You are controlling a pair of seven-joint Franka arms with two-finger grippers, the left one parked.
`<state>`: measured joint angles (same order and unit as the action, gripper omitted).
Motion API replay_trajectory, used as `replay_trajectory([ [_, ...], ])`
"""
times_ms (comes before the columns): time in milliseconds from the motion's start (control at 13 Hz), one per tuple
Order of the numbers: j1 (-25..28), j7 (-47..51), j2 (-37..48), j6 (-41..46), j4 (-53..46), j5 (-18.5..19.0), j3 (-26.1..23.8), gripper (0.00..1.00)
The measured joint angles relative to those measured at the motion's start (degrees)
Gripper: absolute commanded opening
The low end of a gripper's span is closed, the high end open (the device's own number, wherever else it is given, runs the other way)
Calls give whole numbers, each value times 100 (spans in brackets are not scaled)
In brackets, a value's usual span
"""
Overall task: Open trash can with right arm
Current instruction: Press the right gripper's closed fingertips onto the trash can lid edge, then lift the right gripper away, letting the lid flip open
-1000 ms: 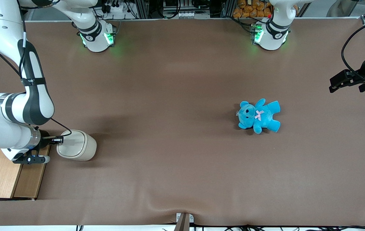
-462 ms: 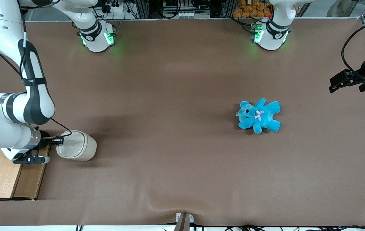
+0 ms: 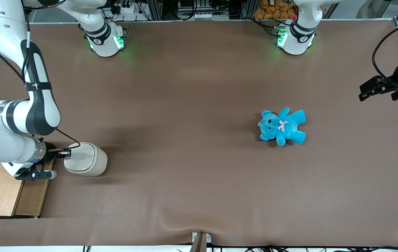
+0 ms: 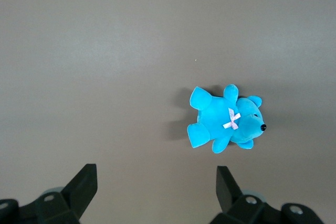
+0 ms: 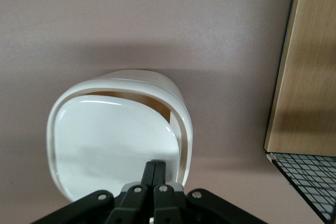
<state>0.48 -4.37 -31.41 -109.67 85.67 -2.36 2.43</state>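
Right wrist view: gripper (image 5: 155, 167) fingers pressed together, tips on lid edge of trash can (image 5: 118, 135); lid tipped, gap showing along rim. Wooden-topped wire box (image 5: 307, 77) beside can. Front view: trash can (image 3: 86, 159) at working arm's end of table (image 3: 192, 87), gripper (image 3: 66, 152) at its rim. Blue teddy bear (image 3: 283, 126) well apart, toward parked arm's end. No readable writing.
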Motion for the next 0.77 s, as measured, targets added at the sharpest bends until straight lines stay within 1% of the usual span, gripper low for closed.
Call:
replay_trajectory([
  [308, 78, 0, 16, 754, -532, -2, -9, 0],
  [385, 114, 0, 26, 930, -656, -2, -11, 1],
  [462, 151, 14, 40, 1097, -768, -2, -16, 5],
  [538, 186, 63, 60, 1254, -873, -2, -18, 5],
  [615, 211, 131, 87, 1401, -953, -2, -20, 9],
  [692, 227, 212, 108, 1540, -1014, -2, -31, 29],
  [769, 247, 311, 118, 1645, -1073, -3, -44, 45],
])
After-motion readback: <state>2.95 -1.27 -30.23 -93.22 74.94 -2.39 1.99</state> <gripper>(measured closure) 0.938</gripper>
